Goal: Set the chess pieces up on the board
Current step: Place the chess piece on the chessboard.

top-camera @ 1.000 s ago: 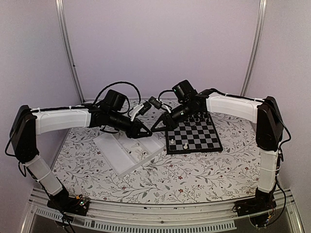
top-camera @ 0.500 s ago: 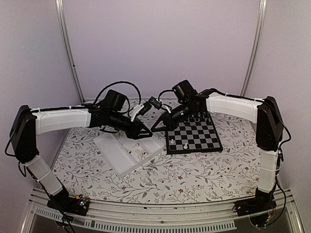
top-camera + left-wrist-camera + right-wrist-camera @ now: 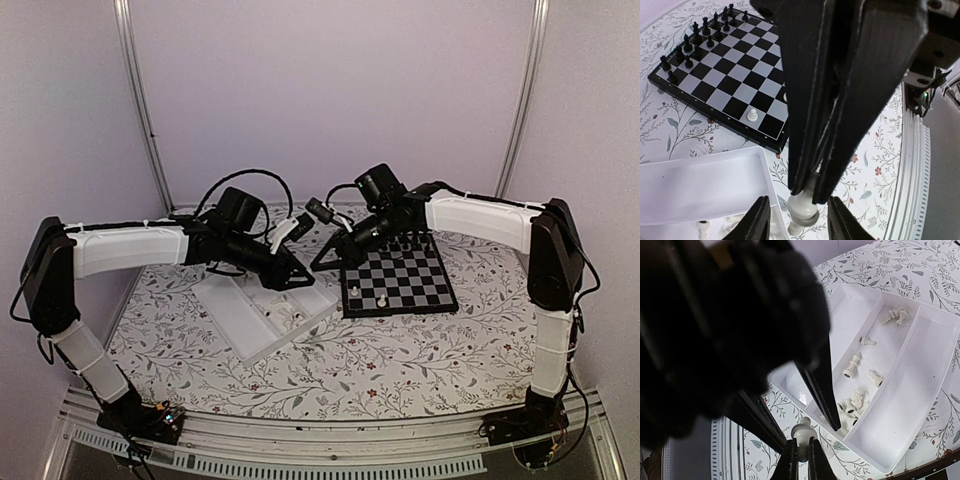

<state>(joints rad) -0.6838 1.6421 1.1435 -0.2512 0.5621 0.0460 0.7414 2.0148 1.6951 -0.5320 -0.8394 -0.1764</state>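
From above: reaching in with both arms, left hand (image 3: 300, 280) and right hand (image 3: 322, 258) brought tip to tip over the right end of the white tray (image 3: 240, 320), just left of the board (image 3: 410, 285) on the tabletop (image 3: 400, 365). Next to no change from a second ago: same reach.

From the left wrist: pinching a white chess piece (image 3: 804, 209) tight in the right hand (image 3: 809, 194), by its thin end. Held in line with those fingers (image 3: 805, 100), pointing its wide round foot past the tips toward the left hand (image 3: 800, 219). Spread open there, one finger on each side, clear of the piece.

From the right wrist: same piece (image 3: 802, 432) poking past the pinching fingertips (image 3: 790, 455), in the air beside the tray's (image 3: 920, 390) corner.
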